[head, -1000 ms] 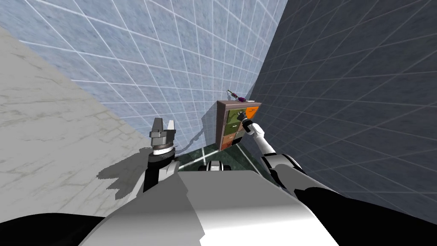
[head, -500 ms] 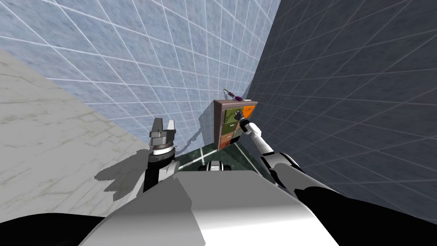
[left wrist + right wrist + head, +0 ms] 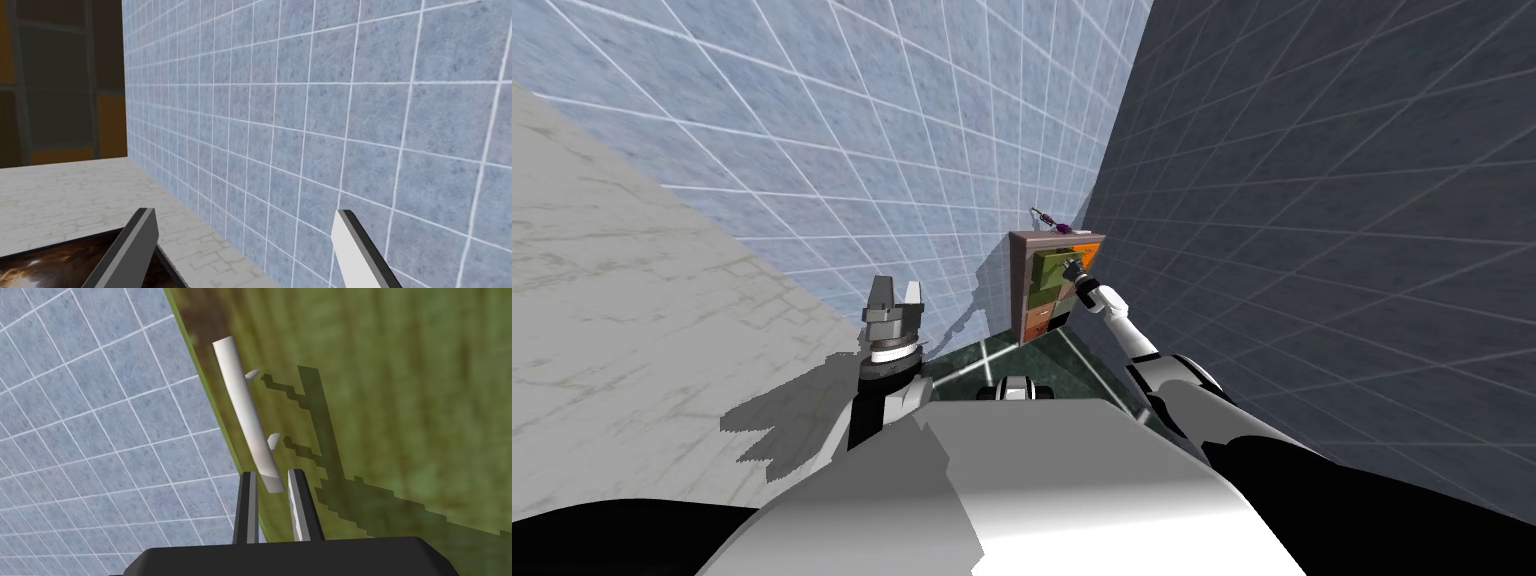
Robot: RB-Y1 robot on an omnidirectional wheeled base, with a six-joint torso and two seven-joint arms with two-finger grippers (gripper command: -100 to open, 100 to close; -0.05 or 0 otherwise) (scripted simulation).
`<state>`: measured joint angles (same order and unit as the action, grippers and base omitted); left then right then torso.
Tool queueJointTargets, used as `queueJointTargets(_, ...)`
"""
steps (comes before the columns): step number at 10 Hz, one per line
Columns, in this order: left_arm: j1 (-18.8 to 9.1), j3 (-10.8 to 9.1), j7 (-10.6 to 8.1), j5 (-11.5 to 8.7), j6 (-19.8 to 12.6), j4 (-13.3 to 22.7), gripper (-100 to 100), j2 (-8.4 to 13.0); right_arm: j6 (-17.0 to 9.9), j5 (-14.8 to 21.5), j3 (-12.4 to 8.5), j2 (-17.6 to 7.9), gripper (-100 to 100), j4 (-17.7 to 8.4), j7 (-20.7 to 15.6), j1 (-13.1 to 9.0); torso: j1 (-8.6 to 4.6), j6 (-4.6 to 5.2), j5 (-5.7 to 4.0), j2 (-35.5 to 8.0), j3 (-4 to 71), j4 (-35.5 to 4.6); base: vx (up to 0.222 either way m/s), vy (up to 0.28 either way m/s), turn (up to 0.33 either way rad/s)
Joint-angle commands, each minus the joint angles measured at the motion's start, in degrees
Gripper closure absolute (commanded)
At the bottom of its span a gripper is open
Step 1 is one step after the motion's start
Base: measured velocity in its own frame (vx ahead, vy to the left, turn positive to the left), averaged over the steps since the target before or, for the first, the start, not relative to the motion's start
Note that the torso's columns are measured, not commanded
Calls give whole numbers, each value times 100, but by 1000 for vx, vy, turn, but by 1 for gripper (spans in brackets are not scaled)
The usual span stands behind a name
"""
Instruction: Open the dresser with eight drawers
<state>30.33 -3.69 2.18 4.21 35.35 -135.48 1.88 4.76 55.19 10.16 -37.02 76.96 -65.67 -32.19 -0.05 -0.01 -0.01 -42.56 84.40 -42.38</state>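
Right wrist view — green drawer front point(image 3: 400, 388), white handle point(image 3: 247, 418) in claw point(image 3: 270, 478).

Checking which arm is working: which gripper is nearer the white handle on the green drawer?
Right. The right gripper is shut on the white handle; the left gripper stands open, raised far short of the dresser.
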Motion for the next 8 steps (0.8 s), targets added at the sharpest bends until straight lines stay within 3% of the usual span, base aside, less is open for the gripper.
queueJointTargets(1,0,0,0,0,0,0,0,0,84,-29,4,-42,100,50,31,-1,-1,1,-2,-9,-7,-2,-185,-72,-50)
queueJointTargets(2,0,0,0,0,0,0,0,0,106,-103,63,-243,-100,-86,157,-123,9,0,4,5,1,-8,-91,-5,14)
queueJointTargets(3,1,1,0,0,0,0,0,-1,160,-181,106,-437,-100,-205,281,-257,34,-3,12,40,23,4,-27,62,41)
queueJointTargets(5,2,1,0,0,1,-1,0,-1,187,-219,128,-534,-100,-265,344,-325,37,-9,14,64,41,15,0,65,14)
queueJointTargets(8,2,1,0,0,1,-1,0,-1,321,-412,235,-1020,-100,-565,655,-661,2,0,0,19,11,6,-15,57,33)
